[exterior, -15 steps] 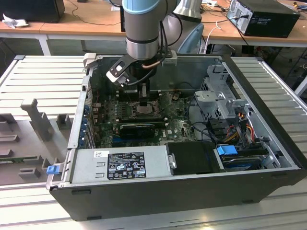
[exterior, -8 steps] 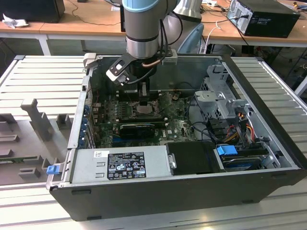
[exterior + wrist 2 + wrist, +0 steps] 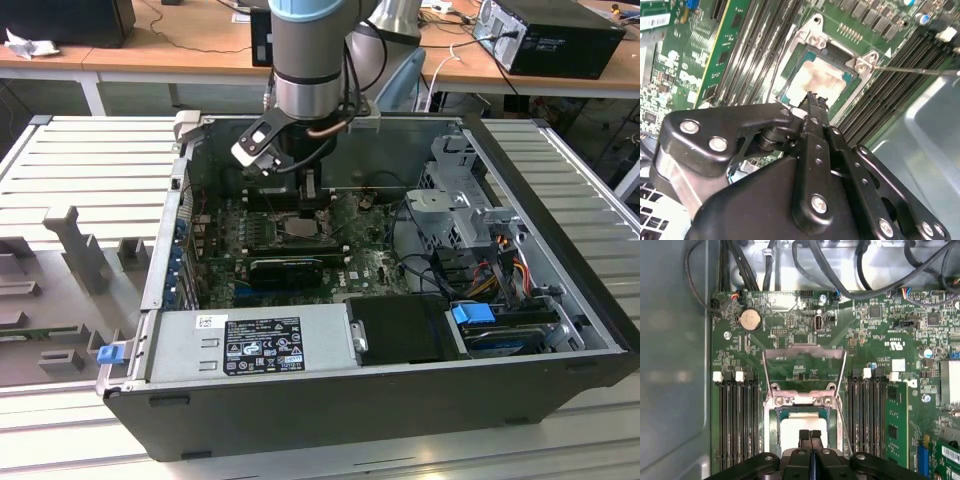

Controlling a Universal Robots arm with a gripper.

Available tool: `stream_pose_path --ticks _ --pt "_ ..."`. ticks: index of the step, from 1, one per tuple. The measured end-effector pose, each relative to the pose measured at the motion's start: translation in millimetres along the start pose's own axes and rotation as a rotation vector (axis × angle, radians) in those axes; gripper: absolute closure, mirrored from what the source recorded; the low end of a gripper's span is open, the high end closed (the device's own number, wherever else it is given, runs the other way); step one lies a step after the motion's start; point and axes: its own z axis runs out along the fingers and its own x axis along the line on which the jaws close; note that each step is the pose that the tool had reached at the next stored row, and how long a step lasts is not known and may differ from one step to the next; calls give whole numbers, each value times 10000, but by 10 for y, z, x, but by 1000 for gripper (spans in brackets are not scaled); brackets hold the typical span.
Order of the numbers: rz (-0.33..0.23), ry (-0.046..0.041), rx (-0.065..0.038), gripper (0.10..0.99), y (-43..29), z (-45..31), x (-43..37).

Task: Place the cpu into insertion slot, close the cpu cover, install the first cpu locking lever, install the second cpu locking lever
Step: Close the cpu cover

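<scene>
The cpu [image 3: 790, 427] lies flat in the insertion slot [image 3: 772, 426], its pale face showing in both wrist views [image 3: 822, 77]. The cpu cover [image 3: 805, 352] stands swung open behind the slot, with the board visible through its window. A thin locking lever [image 3: 910, 70] sticks out free beside the slot [image 3: 805, 52]. My gripper [image 3: 810, 433] hangs just above the chip's near edge, its fingertips pressed together with nothing between them [image 3: 812, 97]. In the exterior view the gripper [image 3: 310, 195] hovers over the slot [image 3: 300, 228] inside the open computer case.
Black memory slots [image 3: 737, 420] flank the socket on both sides. A green card [image 3: 895, 425] stands near them. Cables [image 3: 860, 285] run along the case wall. The power supply [image 3: 255, 345] and drive cage [image 3: 470, 215] crowd the case.
</scene>
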Motion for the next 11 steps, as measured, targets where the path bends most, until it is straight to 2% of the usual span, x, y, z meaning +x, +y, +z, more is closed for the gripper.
stream_pose_path --ticks 2,5,7,8,11 --pt "-1 0 0 980 42 2 0" --pt "-1 2 1 980 59 -12 1" --pt "-1 -1 56 980 173 -8 3" --pt "-1 -5 74 980 192 -15 3" --pt "1 -2 88 980 200 -67 4"
